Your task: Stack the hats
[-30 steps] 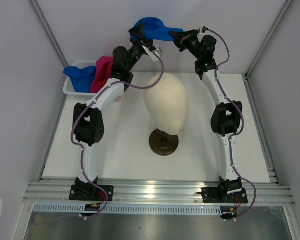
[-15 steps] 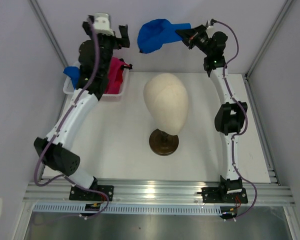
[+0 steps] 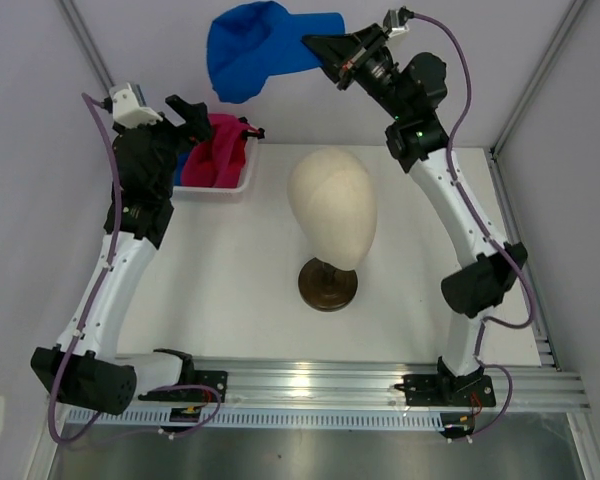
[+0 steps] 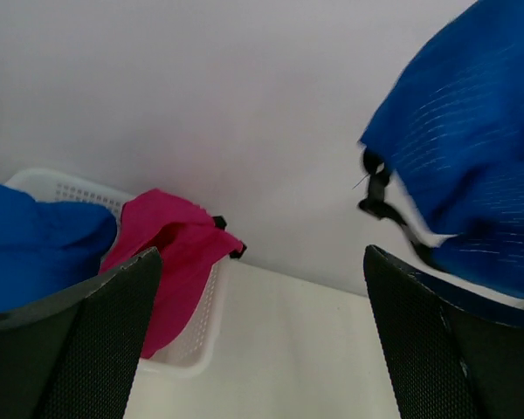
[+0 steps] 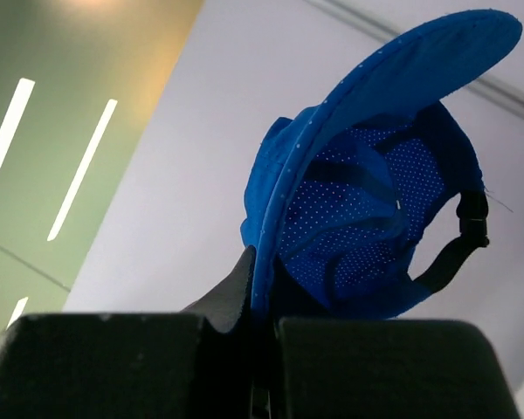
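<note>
My right gripper (image 3: pixel 320 45) is shut on the brim of a royal blue hat (image 3: pixel 250 45) and holds it high near the back wall, crown hanging to the left. The right wrist view shows the hat's (image 5: pixel 375 209) underside and the brim clamped between the jaws. My left gripper (image 3: pixel 195 112) is open and empty above the white basket (image 3: pixel 220 190), which holds a magenta pink hat (image 3: pixel 220 155) and a blue hat (image 4: pixel 35 253). The left wrist view shows its fingers (image 4: pixel 96 349) wide apart, the pink hat (image 4: pixel 170 253) and the held blue hat (image 4: pixel 472 166).
A cream mannequin head (image 3: pixel 332 205) on a dark round base (image 3: pixel 328 284) stands mid-table, bare on top. The basket sits at the back left corner against the wall. Enclosure walls and frame posts close in on both sides.
My right gripper has lifted the blue hat higher and to the left. My left arm has swung left over the basket.
</note>
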Tool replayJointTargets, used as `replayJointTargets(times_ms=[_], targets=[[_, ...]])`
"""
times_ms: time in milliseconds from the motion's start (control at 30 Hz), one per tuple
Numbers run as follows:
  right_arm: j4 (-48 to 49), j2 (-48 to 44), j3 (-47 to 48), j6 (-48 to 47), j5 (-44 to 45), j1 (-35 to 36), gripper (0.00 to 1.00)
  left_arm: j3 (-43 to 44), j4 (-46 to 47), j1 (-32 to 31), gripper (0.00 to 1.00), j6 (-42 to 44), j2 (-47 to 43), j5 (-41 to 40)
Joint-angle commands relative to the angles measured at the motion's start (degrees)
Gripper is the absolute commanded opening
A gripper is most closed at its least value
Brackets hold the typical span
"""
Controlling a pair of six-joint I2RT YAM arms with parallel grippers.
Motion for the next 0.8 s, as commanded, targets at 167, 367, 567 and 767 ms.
replayJointTargets(times_ms=[167,367,567,767], targets=[[-5.77,-22.38,-18.61,-18.6,33.07,15.21,0.0,-4.32,-1.1,3.66,1.0,-2.44,-6.84,5.41],[-11.21,-28.1,-22.67,-26.71,44.94,24.18,0.0,-10.29,1.19,3.58,1.0,0.11,-14.39,3.74],[-9.74,-35.73,-31.62,-31.99,55.58,29.99,0.0,-13.11,0.92,3.32,1.0,1.96,-18.1,2.07],[-7.98,-41.81,-40.24,-34.53,60.06,33.75,0.0,-13.55,0.83,2.0,1.0,2.13,-18.8,2.51]])
